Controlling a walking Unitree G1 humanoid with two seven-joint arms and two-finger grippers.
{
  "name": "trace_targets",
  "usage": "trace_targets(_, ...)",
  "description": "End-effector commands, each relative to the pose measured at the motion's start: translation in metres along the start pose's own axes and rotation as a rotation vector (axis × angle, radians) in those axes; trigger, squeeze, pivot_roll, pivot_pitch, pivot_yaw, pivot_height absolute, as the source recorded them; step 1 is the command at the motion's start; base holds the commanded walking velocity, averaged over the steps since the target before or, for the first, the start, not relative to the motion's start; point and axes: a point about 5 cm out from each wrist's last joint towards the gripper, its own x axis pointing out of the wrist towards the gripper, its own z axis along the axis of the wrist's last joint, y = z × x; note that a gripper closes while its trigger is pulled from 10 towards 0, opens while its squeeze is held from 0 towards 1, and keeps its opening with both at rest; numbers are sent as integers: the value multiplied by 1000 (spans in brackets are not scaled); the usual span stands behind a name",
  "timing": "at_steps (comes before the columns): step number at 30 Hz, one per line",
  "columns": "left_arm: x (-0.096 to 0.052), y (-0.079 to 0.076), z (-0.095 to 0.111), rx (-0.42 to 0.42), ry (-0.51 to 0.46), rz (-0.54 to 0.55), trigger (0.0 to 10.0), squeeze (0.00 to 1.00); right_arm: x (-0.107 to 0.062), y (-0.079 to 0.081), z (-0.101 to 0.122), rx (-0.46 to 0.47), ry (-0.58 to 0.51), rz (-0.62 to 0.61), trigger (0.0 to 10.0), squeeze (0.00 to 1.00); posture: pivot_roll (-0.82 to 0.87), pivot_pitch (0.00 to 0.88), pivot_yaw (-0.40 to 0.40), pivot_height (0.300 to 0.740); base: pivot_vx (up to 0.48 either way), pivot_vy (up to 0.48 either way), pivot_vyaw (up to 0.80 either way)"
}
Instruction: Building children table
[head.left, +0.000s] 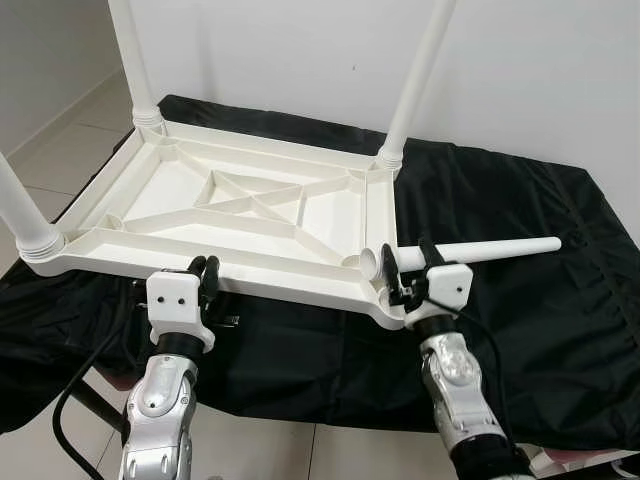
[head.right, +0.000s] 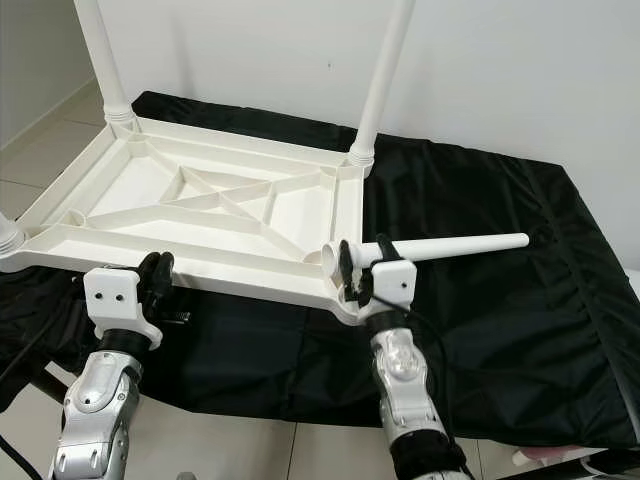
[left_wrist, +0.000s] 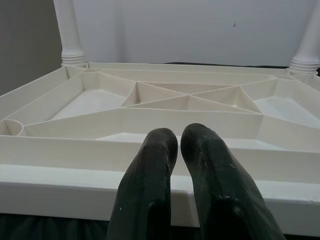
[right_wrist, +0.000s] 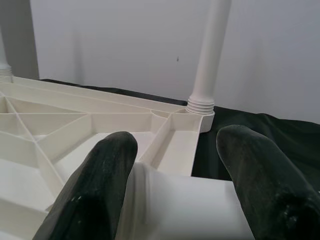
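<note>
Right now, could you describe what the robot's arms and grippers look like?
Both arms are jointed silver metal with round bolted covers. Each wrist carries a white block with two small holes. The left gripper and right gripper each have two long, rounded black fingers. Black cables run along both arms.

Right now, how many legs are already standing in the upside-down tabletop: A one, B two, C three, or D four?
C: three legs stand upright at corners of the tabletop, while the fourth leg lies sideways in the right pincer.
</note>
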Motion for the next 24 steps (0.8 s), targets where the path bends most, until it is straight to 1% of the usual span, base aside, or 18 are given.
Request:
trace_targets(1,1,2,-1,-14,7,60,10000,0,-1,-7,-6,-17,43,-36,10000,0,54,34,-78,740,0,0,0)
trace_targets(3,2,3,-3,-24,22,64,10000,0,-1,-12,-6,-60,44,-71,10000,0,50,31,-78,740,0,0,0)
trace_targets(9,5,4,-4,-49,26,80,10000,0,2,-17,-6,-53,51,-100,10000,0,47,24,-74,740,0,0,0)
trace_targets(10,6,4,-4,-53,27,80,10000,0,2,-16,-5,-17,46,-77,10000,0,44,20,-70,740,0,0,0)
trace_targets(11,6,4,-4,-53,27,80,10000,0,2,-16,-5,-17,46,-77,10000,0,44,20,-70,740,0,0,0)
trace_targets(13,10,3,-5,-57,30,76,10000,0,4,-13,-4,20,43,-58,10000,0,42,13,-62,740,0,0,0)
trace_targets(17,12,2,-6,-59,35,74,10000,0,6,-10,-3,29,47,-53,10000,0,42,13,-62,740,0,0,0)
trace_targets(20,17,2,-6,-51,42,71,10000,0,8,-2,-3,60,53,-33,10000,0,42,8,-49,740,0,0,0)
trace_targets(24,19,5,-6,-43,50,70,10000,0,8,3,-3,72,52,-22,10000,0,36,2,-30,740,0,0,0)
